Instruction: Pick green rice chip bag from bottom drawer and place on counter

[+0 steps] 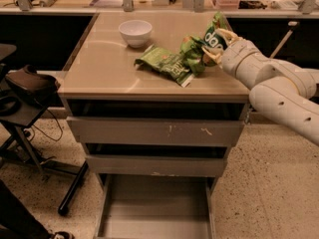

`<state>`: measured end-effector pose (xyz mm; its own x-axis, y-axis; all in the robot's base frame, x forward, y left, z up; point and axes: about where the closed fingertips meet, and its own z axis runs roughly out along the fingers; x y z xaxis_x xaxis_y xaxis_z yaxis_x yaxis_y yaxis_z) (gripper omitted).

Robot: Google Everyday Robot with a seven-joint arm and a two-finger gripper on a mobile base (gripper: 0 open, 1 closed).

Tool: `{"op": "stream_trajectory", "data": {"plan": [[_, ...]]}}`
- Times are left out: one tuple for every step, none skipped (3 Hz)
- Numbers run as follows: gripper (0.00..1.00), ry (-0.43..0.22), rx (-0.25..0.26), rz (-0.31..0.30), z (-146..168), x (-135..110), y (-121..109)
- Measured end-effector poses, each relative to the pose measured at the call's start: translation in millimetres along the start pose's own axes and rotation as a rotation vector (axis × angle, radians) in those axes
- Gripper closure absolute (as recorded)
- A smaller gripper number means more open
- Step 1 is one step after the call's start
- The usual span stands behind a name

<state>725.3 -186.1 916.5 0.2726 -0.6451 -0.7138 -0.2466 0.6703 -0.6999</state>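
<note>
My gripper (214, 47) is over the right part of the counter (104, 68) and is shut on the green rice chip bag (213, 33). The bag stands tilted, with its dark green logo facing the camera. Its crumpled lower end (191, 54) is low over the counter, against the longer flat green bag (163, 63); I cannot tell whether it touches the top. The bottom drawer (154, 210) is pulled out at floor level, its plain grey floor showing nothing in it. My white arm (279, 88) reaches in from the right.
A white bowl (135, 32) stands at the counter's back middle. The two upper drawers (154, 131) stand slightly open. A black chair and stand (25, 88) are at the left. A ledge with clutter runs behind the counter.
</note>
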Motion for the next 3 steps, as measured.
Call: {"op": "stream_trajectory", "data": {"plan": [[1.0, 0.086, -0.03, -0.076, 50.4, 39.3, -5.5], [0.81, 0.086, -0.024, -0.08, 56.8, 35.8, -10.9], [0.58, 0.086, -0.024, -0.08, 56.6, 35.8, -10.5]]}}
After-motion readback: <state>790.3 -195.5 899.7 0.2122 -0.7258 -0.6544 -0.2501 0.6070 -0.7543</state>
